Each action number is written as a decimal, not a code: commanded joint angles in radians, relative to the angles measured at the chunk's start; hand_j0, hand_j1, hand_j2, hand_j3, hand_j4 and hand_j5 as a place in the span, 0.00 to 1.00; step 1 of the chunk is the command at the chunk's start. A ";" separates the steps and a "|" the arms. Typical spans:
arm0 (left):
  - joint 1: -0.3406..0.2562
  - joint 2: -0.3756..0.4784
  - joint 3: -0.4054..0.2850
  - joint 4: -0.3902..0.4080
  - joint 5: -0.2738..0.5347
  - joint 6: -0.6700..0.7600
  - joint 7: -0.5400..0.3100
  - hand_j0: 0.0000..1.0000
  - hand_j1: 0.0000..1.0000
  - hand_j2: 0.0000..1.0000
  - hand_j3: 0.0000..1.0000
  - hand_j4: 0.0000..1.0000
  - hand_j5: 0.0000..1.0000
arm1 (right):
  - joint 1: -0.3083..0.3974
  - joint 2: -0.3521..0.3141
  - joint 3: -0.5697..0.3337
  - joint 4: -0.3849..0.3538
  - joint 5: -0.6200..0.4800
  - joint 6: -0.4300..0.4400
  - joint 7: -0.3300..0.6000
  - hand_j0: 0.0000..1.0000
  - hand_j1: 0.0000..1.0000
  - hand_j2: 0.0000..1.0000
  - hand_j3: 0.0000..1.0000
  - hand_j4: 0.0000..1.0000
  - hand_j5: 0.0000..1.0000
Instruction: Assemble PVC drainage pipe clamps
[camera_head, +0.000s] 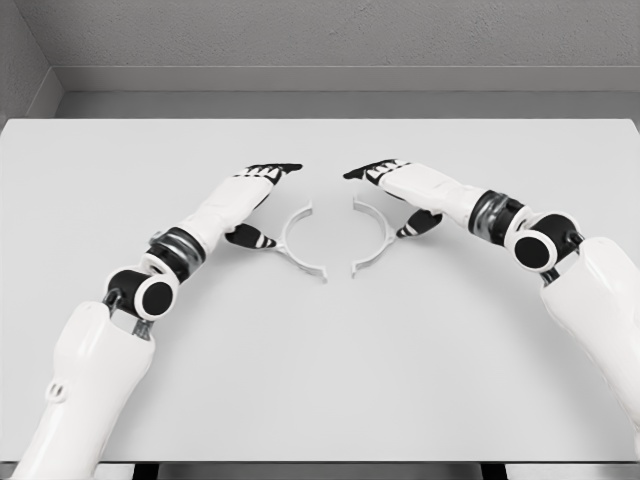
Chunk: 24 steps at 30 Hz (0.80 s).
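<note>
Item: two white semicircular plastic clamp halves, held apart over the pale grey table (320, 380), one in each hand.

The left clamp half (297, 245) is held flat, its open side facing the right clamp half (373, 237); a clear gap is separating their flanged ends. The left hand (258, 195) is holding the left clamp half by its outer side at the thumb tip, fingers extended and relaxed, thumb spread below. The right hand (392, 190) is mirroring it with the right clamp half, likewise held by its outer side at the thumb tip. Judged step: bringing the two held halves together. Advice: be holding each arc by its outer curve, keeping both flat, and be aligning the flanges squarely before pushing them together.
</note>
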 joint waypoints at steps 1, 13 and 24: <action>0.000 -0.008 0.000 -0.001 -0.005 0.000 0.001 1.00 1.00 1.00 1.00 1.00 1.00 | 0.000 0.000 0.000 -0.005 -0.005 0.001 0.000 1.00 1.00 1.00 1.00 1.00 1.00; -0.014 -0.032 -0.021 0.000 -0.006 0.003 -0.001 1.00 1.00 1.00 1.00 1.00 1.00 | 0.000 0.000 0.000 -0.006 -0.005 0.001 0.000 1.00 1.00 1.00 1.00 1.00 1.00; -0.017 -0.028 -0.015 -0.003 -0.001 0.003 -0.001 1.00 1.00 1.00 1.00 1.00 1.00 | 0.002 0.000 -0.008 -0.014 -0.005 0.001 -0.002 1.00 1.00 1.00 1.00 1.00 1.00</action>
